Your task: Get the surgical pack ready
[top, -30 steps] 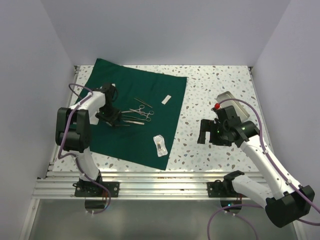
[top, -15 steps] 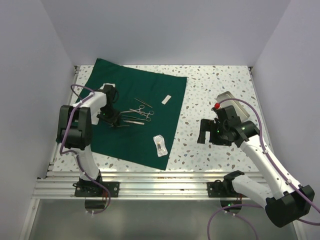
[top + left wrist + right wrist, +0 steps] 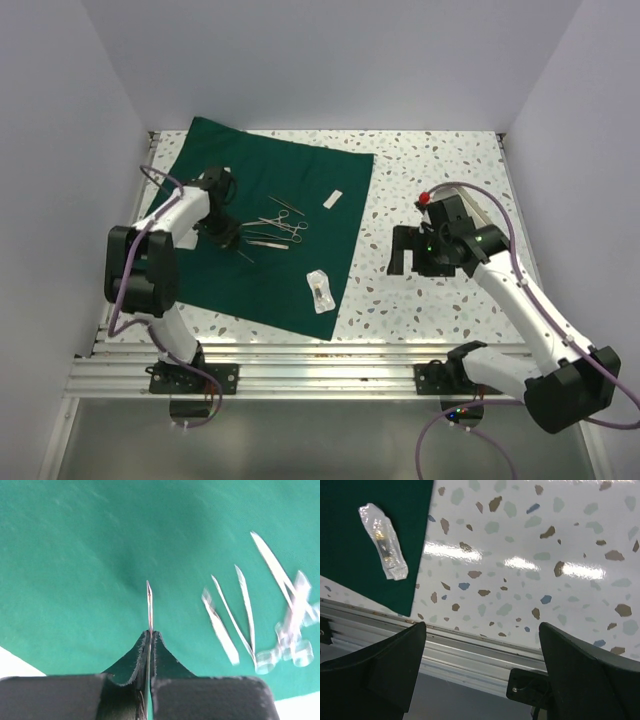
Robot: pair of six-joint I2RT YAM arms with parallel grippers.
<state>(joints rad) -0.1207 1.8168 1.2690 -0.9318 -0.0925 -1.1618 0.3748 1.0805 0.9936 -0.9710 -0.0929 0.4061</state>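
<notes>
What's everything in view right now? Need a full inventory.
dark green cloth drape: one, green, flat on the table's left half
loose steel instruments: about five, silver, middle of the drape; exact count unclear
thin pointed steel instrument: one, silver, clamped in the left gripper
small white rectangular pad: one, white, far right part of the drape
clear plastic packet: one, transparent, on the drape by its right edge
shallow metal tray: one, grey, far right, mostly hidden behind the right arm
speckled white table: one, under everything
left gripper: black, shut, over the drape
right gripper: black, open, empty, over bare table
</notes>
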